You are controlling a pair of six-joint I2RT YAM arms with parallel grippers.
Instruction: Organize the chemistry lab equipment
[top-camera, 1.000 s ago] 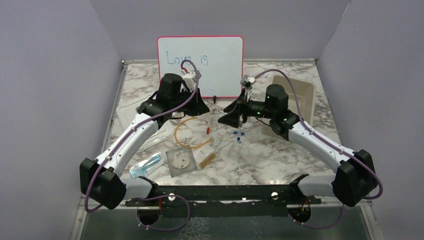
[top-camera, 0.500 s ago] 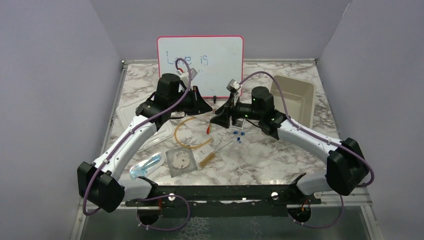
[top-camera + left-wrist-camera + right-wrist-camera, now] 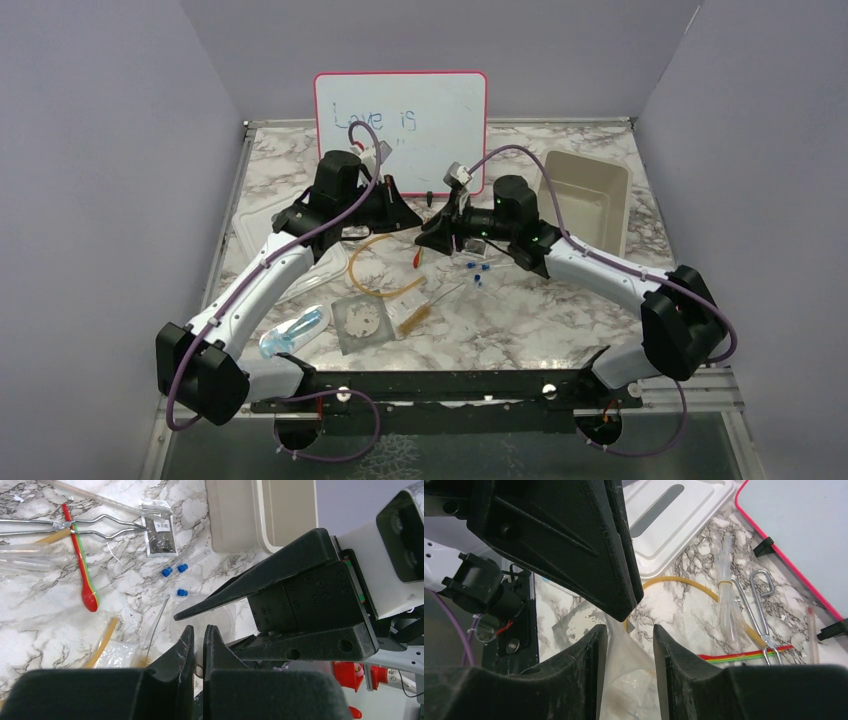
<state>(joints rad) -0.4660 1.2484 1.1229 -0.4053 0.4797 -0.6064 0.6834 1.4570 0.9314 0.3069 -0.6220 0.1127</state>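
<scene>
Shifted toward nine o'clock: right gripper [image 3: 629, 630], jaws half-narrowed around clear funnel [image 3: 626, 677] pinched by clamped left gripper [image 3: 197, 629]; handover likely.

Your table [image 3: 520, 330] is white marble veined in grey and black; the whiteboard [image 3: 440, 100] is white, framed in red, with blue writing; the bin [image 3: 585, 195] is beige; the tubing loop [image 3: 674, 578] is amber; the stacked spoons are red, green and yellow; the small caps [image 3: 166, 572] are blue; the clear funnel [image 3: 624, 680] looks milky; the left gripper [image 3: 198, 630] and right gripper [image 3: 629, 629] are black; the walls [image 3: 100, 200] are pale lavender.
</scene>
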